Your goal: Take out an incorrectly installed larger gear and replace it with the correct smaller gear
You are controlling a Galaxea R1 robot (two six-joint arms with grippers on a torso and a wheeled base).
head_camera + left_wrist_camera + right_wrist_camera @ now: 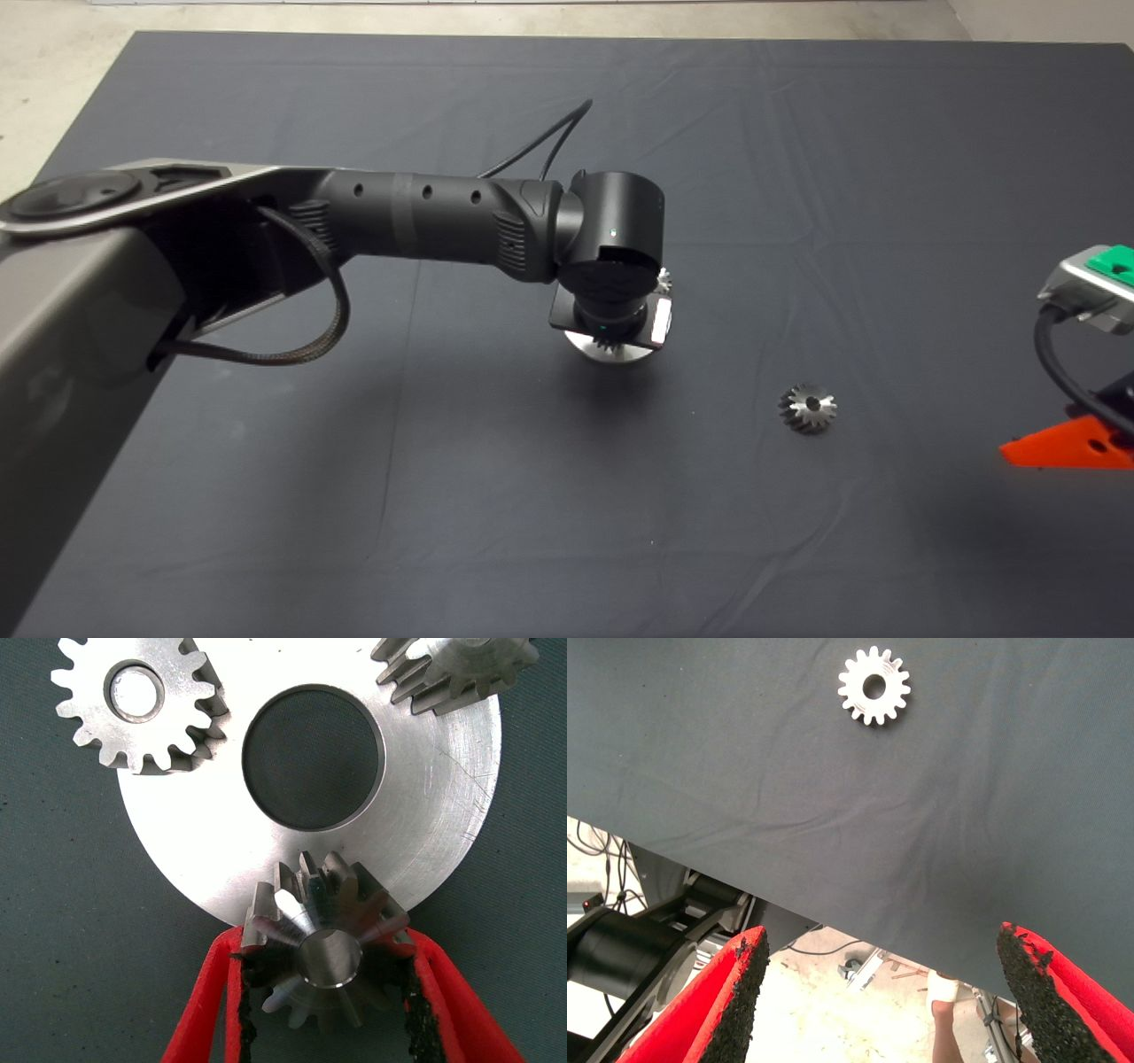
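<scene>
Now left gripper (323, 992) fingers tight around larger gear (325, 935).

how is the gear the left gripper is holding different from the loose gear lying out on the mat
The larger gear, pinched in the left gripper, is bright silver with slanted, flaring teeth; the smaller gear is bright silver with short straight teeth. The larger gear sits at the round plate's edge; the smaller gear lies flat and alone on the mat. Both are toothed metal.

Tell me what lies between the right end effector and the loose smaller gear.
Nothing but bare dark mat. The head view shows the stretch from the smaller gear to the right end effector bare, and the right wrist view agrees.
</scene>
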